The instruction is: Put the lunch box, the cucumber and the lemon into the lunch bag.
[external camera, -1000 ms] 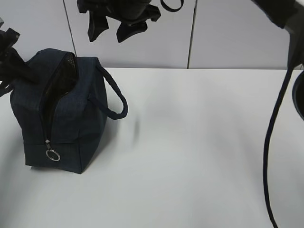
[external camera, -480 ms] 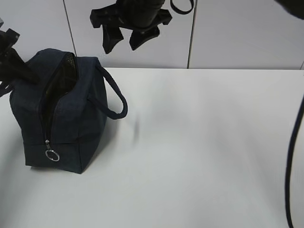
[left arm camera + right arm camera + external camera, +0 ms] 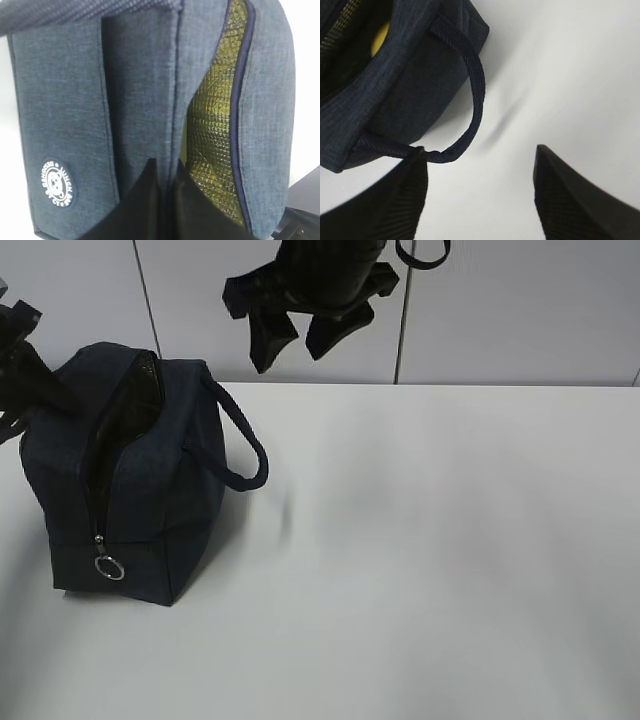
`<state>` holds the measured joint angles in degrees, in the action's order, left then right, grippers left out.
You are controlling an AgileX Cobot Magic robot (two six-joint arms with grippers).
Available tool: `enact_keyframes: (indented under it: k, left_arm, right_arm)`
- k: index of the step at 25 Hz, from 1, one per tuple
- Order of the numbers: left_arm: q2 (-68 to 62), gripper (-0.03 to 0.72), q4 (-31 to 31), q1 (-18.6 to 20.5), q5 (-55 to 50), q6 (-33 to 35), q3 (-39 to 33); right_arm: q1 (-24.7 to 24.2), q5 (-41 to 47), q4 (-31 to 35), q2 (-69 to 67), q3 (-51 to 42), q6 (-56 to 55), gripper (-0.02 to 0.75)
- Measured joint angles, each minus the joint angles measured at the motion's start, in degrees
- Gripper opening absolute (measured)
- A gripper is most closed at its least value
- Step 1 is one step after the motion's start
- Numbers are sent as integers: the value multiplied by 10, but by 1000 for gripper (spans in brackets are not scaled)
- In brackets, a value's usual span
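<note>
Navy boxy fabric lunch bag (image 3: 125,475) is pinched at its rim by the left gripper (image 3: 162,200), holding the mouth wide, while the empty, spread right gripper (image 3: 290,335) hangs above the white table (image 3: 430,540).

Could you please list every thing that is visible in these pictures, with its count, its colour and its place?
lunch bag: one, dark navy, upright at the left of the table, top zipper open, lining visible inside.
handles: two loops, navy; one hangs on the bag's right side, the other is at the left wrist view's top edge.
ring pull: one, metal, low on the bag's near end.
logo: one, white and round, on the bag's side.
lemon: one, yellow, partly visible inside the bag.
table: one, white.
left gripper: black, closed on the bag's edge.
right gripper: black, open, empty, above the table.
</note>
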<state>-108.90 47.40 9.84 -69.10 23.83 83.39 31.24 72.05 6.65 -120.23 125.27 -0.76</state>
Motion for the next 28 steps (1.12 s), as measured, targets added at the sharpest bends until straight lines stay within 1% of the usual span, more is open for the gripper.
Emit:
enact_keyframes:
  k: [2, 4, 6, 12, 14, 18, 24, 28]
  left_arm:
    - [0, -13, 0, 0, 0, 0, 0]
    - [0, -13, 0, 0, 0, 0, 0]
    - [0, -13, 0, 0, 0, 0, 0]
    - [0, -13, -1, 0, 0, 0, 0]
    - [0, -13, -1, 0, 0, 0, 0]
    - [0, -13, -4, 0, 0, 0, 0]
    - [0, -13, -5, 0, 0, 0, 0]
    - [0, -13, -5, 0, 0, 0, 0]
  right_arm:
    - [0, 0, 0, 0, -1, 8, 493]
    - [0, 0, 13, 0, -1, 4, 491]
    - [0, 0, 41, -5, -1, -5, 491]
    - [0, -1, 154, -43, -2, -23, 491]
    - [0, -2, 174, -57, -2, -24, 491]
    - [0, -24, 189, -72, -2, -25, 491]
    - [0, -87, 222, -72, -2, -27, 491]
    - [0, -118, 227, -74, -2, -28, 491]
